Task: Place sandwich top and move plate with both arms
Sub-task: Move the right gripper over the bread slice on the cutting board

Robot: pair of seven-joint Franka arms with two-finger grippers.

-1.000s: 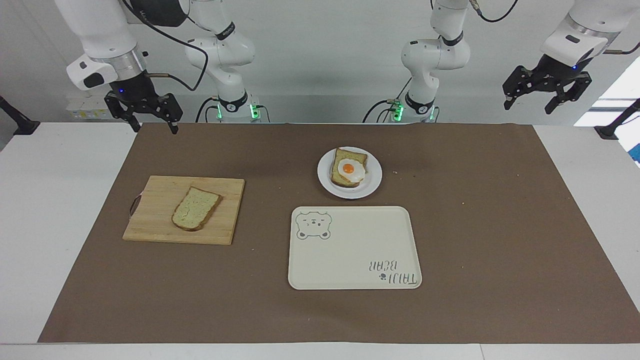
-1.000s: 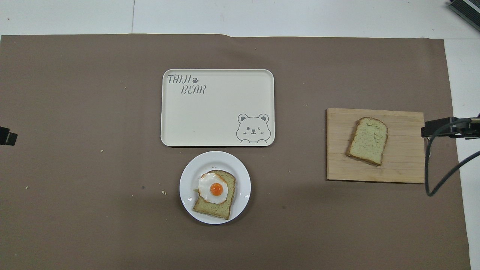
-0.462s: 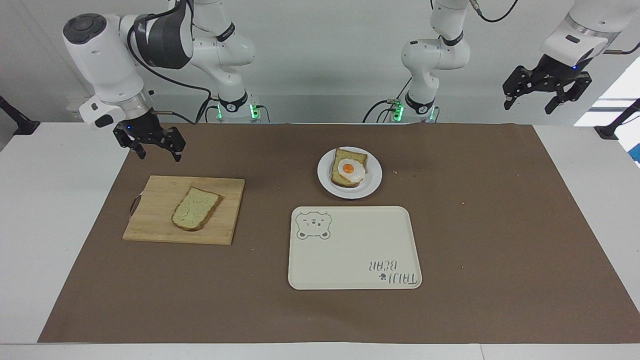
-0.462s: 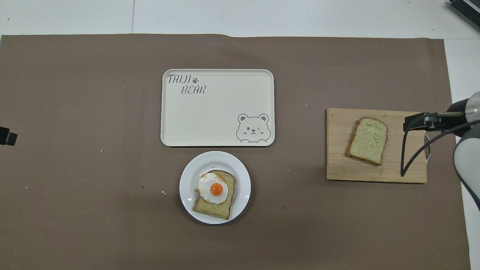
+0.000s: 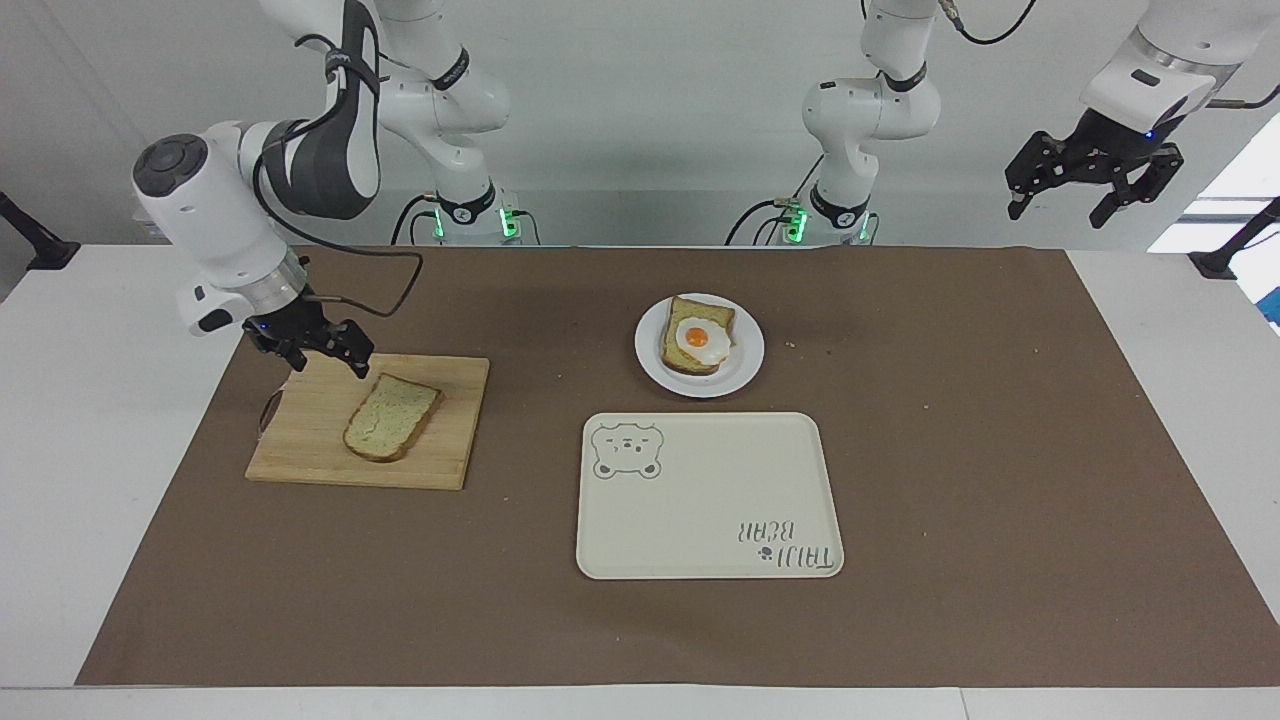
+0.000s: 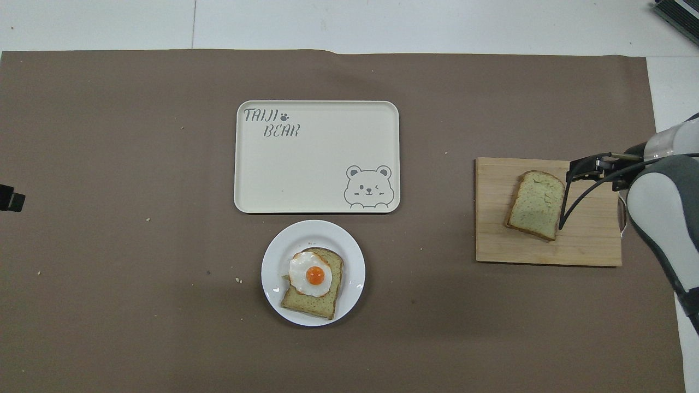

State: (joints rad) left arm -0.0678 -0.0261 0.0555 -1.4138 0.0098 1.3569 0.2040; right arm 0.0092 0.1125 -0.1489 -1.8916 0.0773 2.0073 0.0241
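Note:
The sandwich top lies flat on a wooden cutting board toward the right arm's end of the table; it also shows in the overhead view. My right gripper is open, well above the board, toward its handle end, and not touching the slice; it also shows in the overhead view. The white plate holds a bread slice with a fried egg. My left gripper waits open, high at the left arm's end.
A cream bear tray lies just farther from the robots than the plate. The tray also shows in the overhead view, as does the board. A brown mat covers the table. The right arm's black cable hangs over the board.
My right gripper has come down and moved in from the cutting board's handle side, still well above the board. The left arm has not moved.

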